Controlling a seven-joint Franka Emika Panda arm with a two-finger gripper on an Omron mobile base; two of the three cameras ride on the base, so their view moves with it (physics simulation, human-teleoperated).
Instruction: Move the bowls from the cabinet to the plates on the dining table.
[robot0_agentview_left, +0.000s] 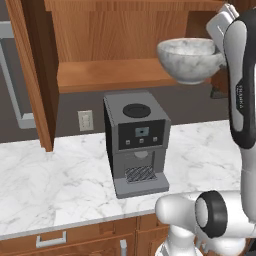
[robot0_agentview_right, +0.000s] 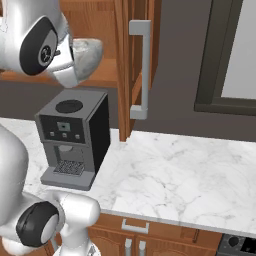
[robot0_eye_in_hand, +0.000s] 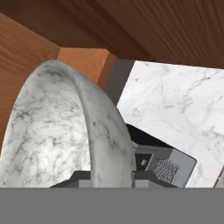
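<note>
Marble surface with coffee machine below open cabinet; hand clamped on marbled bowl, lifted off shelf; plates unreached

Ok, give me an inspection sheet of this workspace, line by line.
Surface: white marble counter, bare around the machine.
Job's things: marbled bowl lifted by its rim, level with the cabinet shelf; cabinet door open.
Clutter: grey coffee machine on the counter.
Claw: claw shut on the bowl's rim.
Cables: nothing seen.
Surroundings: wall outlet, drawers below, window frame.
</note>
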